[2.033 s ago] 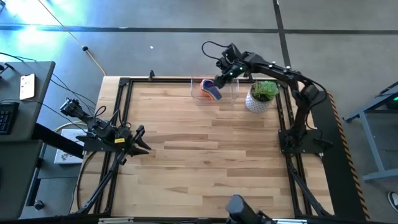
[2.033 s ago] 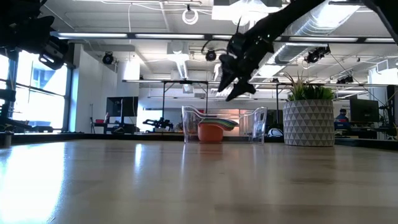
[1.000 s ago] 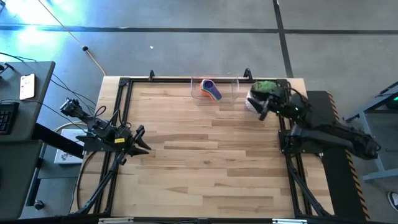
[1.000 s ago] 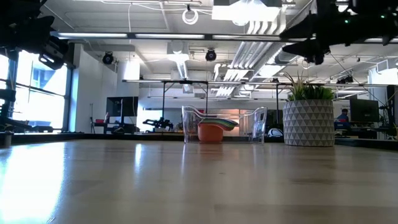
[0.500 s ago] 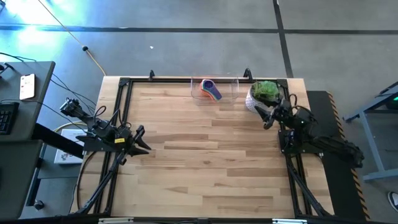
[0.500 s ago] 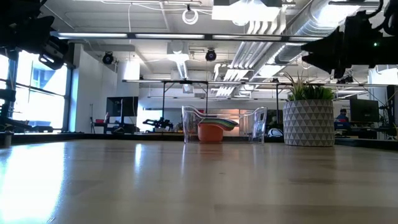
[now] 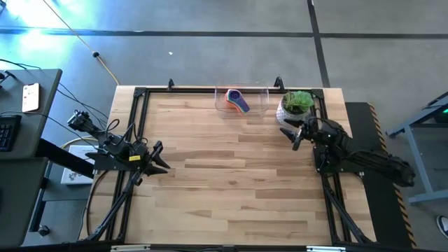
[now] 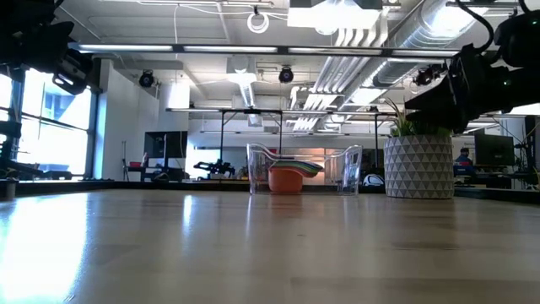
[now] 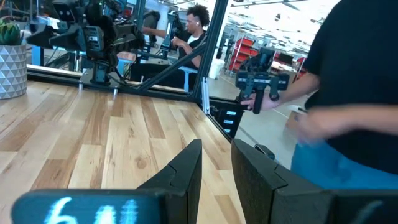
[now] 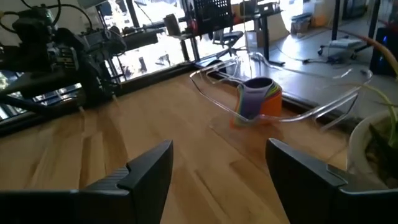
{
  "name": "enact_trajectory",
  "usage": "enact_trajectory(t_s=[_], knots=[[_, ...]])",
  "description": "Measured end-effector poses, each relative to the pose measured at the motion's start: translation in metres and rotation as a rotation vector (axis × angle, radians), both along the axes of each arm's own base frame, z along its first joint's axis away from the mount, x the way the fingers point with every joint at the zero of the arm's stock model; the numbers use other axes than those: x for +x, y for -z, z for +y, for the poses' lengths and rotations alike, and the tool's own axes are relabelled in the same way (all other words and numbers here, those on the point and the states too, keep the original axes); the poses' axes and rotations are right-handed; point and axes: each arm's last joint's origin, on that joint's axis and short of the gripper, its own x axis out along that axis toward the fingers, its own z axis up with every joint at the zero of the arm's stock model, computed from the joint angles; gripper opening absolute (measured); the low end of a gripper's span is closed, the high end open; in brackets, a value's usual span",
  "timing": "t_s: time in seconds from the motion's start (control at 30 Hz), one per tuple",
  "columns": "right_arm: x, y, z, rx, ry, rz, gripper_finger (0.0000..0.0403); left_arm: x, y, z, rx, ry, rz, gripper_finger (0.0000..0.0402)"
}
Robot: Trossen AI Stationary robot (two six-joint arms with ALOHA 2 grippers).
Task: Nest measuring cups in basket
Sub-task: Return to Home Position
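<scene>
The measuring cups point(image 7: 236, 101) sit nested in one colourful stack inside the clear basket point(image 7: 260, 105), which rests on the table at its far edge. They also show in the low view point(image 8: 287, 175) and in the right wrist view point(image 10: 256, 99), with a purple cup on top. My right gripper point(image 7: 290, 134) is open and empty near the table's right edge, beside the plant pot and well clear of the basket point(image 10: 323, 107). My left gripper point(image 7: 162, 157) waits open and empty at the table's left edge.
A white patterned pot with a green plant point(image 7: 295, 107) stands at the far right, just behind my right gripper and right of the basket. In the left wrist view a person point(image 9: 354, 93) stands beyond the table's edge. A black frame point(image 7: 140, 94) rims the table.
My right gripper has drawn back from the basket toward the table's right edge, past the plant pot, and has come a little toward the near edge as the arm folds in. The cups and basket have stayed where they were.
</scene>
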Motion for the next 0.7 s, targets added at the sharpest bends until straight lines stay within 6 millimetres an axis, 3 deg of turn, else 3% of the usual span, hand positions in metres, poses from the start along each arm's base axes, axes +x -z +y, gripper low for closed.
enact_trajectory(t_s=[0.23, 0.7], knots=[[0.0011, 0.002, -0.0007, 0.088, 0.016, -0.012, 0.0248, 0.0, 0.0, 0.0, 0.0, 0.0, 0.0, 0.0076], [0.0011, 0.0021, -0.0007, 0.081, 0.015, -0.009, 0.0248, 0.0, 0.0, 0.0, 0.0, 0.0, 0.0, 0.0076]])
